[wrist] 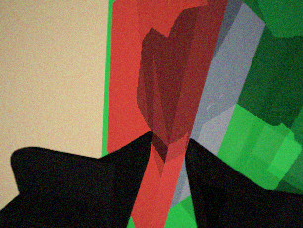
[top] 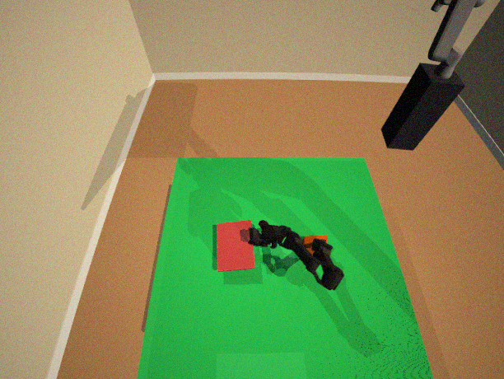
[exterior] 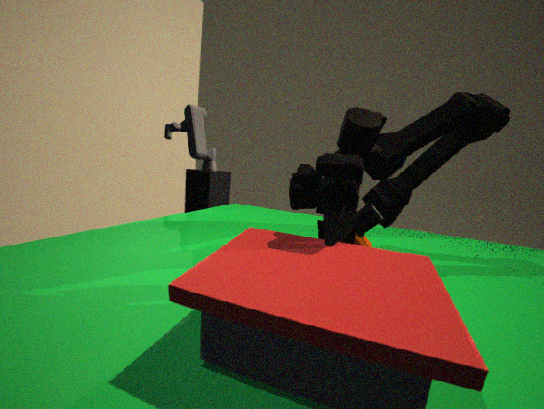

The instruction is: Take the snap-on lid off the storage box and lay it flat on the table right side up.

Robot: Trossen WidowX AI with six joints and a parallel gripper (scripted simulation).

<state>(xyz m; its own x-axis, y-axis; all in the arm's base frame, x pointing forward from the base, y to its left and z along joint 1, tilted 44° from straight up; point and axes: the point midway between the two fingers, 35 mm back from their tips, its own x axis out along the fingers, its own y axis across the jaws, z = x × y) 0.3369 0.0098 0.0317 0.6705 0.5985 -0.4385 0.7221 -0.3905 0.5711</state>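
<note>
My pincer (exterior: 331,240) is clamping the far edge of the red lid (exterior: 329,293), which is sitting over the dark box (exterior: 311,364) on the green tabletop (exterior: 89,276).

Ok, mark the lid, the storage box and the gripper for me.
lid (exterior: 320,293): exterior view, middle of its red top face.
storage box (exterior: 311,360): exterior view, dark side wall under the lid.
gripper (exterior: 336,236): exterior view, between the fingertips shut on the lid's far edge.

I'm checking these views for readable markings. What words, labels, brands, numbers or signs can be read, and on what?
None: no text shows in any view.
The red lid, the dark box, the gripper shut on the lid's edge, and the green table are all plain.
</note>
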